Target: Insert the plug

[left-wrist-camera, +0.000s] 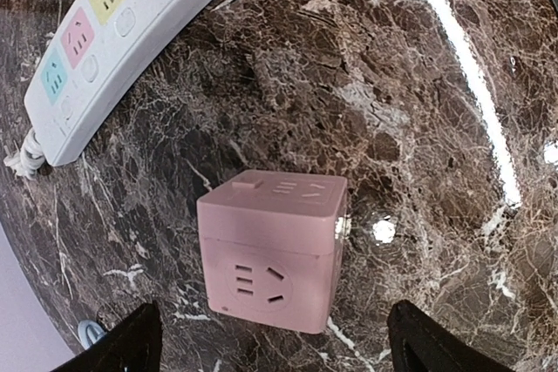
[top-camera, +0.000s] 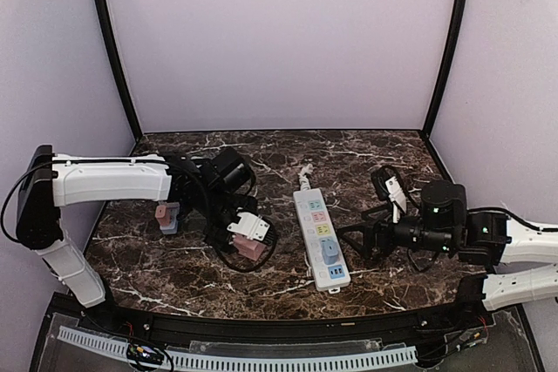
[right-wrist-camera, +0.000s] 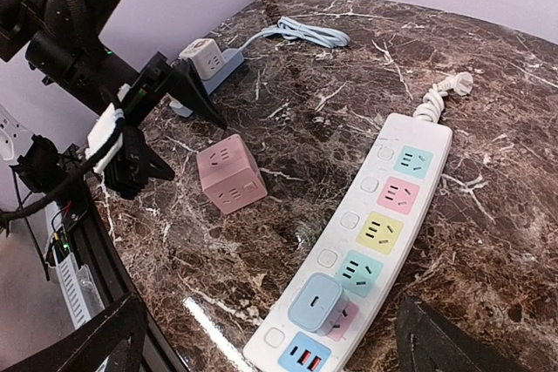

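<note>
Plug-in drill, pickup stage: the left tool hangs released over a pale pink plastic cube adapter. Its two black fingers stand wide to either side of the cube and touch neither face. The cube, which appears to be the plug for insertion, rests on the dark brown veined marble worktop directly between and just ahead of those fingers. One socket face is turned towards the wrist camera; its pins are out of sight.

Up and to the left of this tool lies the long white power strip with pastel-coloured sockets, well apart from the cube. The straddling pose looks like a line-up for a squeeze across the cube's flat sides, the surest hold on a smooth block.

The right tool is also spread wide and empty. It hovers at the near end of the strip, off to the right of a light blue rounded plug seated in a socket there. It is probably placed to steady the strip when the cube is pressed in.

Beyond the left tool, a grey-and-white cube adapter with a pale blue cable sits unattended.
</note>
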